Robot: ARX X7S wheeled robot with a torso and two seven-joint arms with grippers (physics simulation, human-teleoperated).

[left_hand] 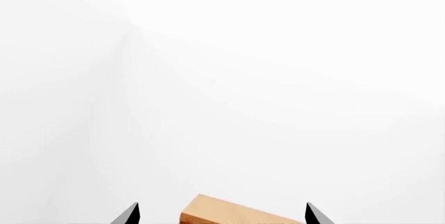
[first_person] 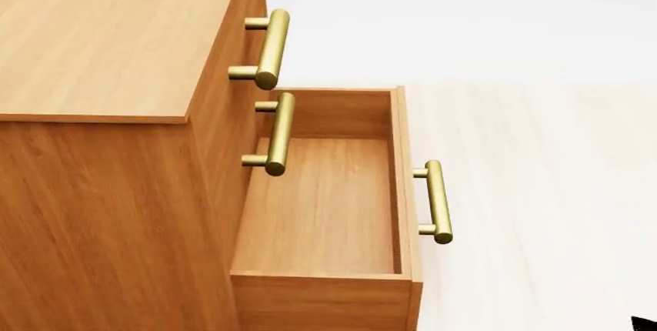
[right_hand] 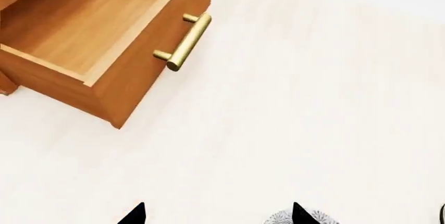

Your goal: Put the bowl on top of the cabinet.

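Below, wood-grain cabinet [first_person: 113, 38], brass bar handles [first_person: 272, 48], patterned bowl [right_hand: 303, 218] rim.

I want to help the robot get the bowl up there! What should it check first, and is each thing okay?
1. Cabinet top free of clutter: ok in the part shown.
2. Bowl found: ok, a sliver shows at the right wrist view's edge, on the floor.
3. Bowl held: not ok; right gripper open.
4. Left gripper free: ok, open, holding nothing.
5. Bottom drawer shut: not ok, pulled out.
6. Bowl upright: cannot tell.
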